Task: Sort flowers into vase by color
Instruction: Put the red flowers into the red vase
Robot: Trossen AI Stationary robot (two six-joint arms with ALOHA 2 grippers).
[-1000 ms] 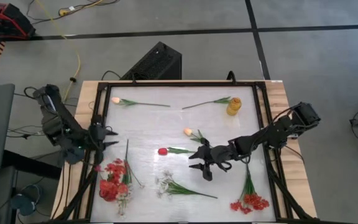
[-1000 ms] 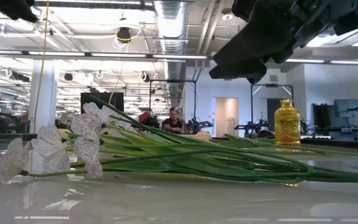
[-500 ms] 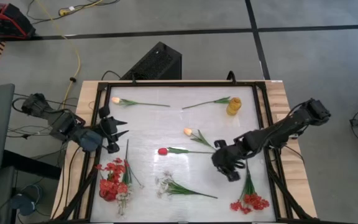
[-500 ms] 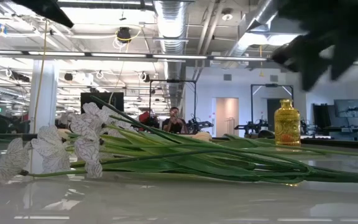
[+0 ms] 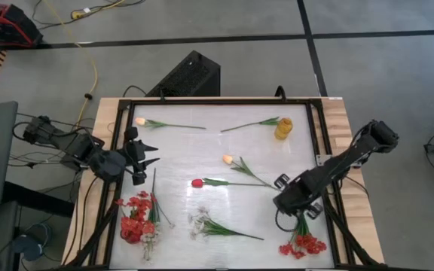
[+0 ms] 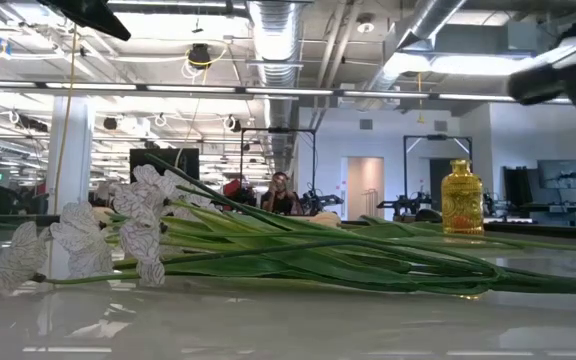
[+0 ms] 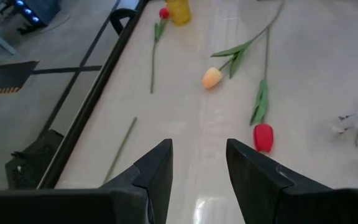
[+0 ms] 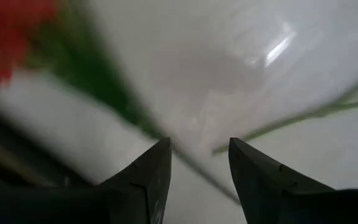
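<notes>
Flowers lie flat on the white table. In the high view they are a peach tulip (image 5: 139, 120), a second peach tulip (image 5: 228, 159), a red tulip (image 5: 197, 183), a white spray (image 5: 200, 222), and red clusters at near left (image 5: 136, 218) and near right (image 5: 302, 245). A yellow vase (image 5: 283, 129) stands upright at far right, with a stemmed flower (image 5: 247, 125) lying beside it. My left gripper (image 5: 145, 158) hovers open at the table's left side. My right gripper (image 5: 292, 214) is open above the stems of the near-right red cluster (image 8: 5, 43).
Black frame rails (image 5: 324, 150) run along the table's edges. The white spray (image 6: 88, 235) fills the low view's foreground, with the vase (image 6: 461, 198) behind it. A person (image 6: 278, 195) sits far off in the room. The red tulip and a peach tulip lie in the middle (image 5: 202, 150).
My right gripper has swung from beside the red tulip's stem toward the table's right edge. It has turned to point at the near-right red cluster. My left gripper has shifted a little toward the table's right. No flower has moved.
</notes>
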